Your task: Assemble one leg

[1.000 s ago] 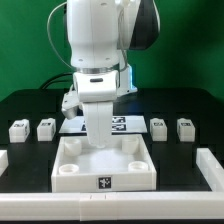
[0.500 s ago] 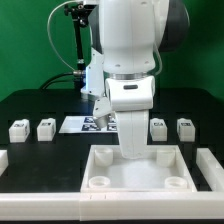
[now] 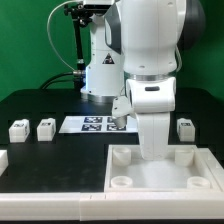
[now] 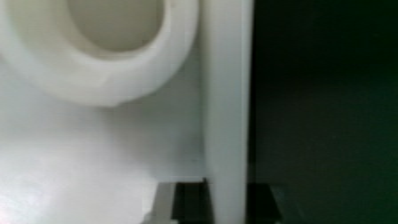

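We see three small white block-like pieces standing on the black tabletop (image 3: 40, 165), each with a black-and-white square marker on its face: one leg (image 3: 18, 128) and a second leg (image 3: 46, 127) at the exterior view's left, a third leg (image 3: 185, 127) at its right, behind the tray (image 3: 120, 190). The hand (image 4: 217, 205) is closed on the tray's wall.

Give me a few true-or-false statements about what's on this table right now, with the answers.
1. Two legs sit to the exterior view's left of the marker board. True.
2. The claw holds a leg. False: it is down on the tray, with its fingers on either side of a tray wall.
3. The tray has round sockets in its corners. True.
4. A leg stands in one of the sockets. False: every visible socket is empty.
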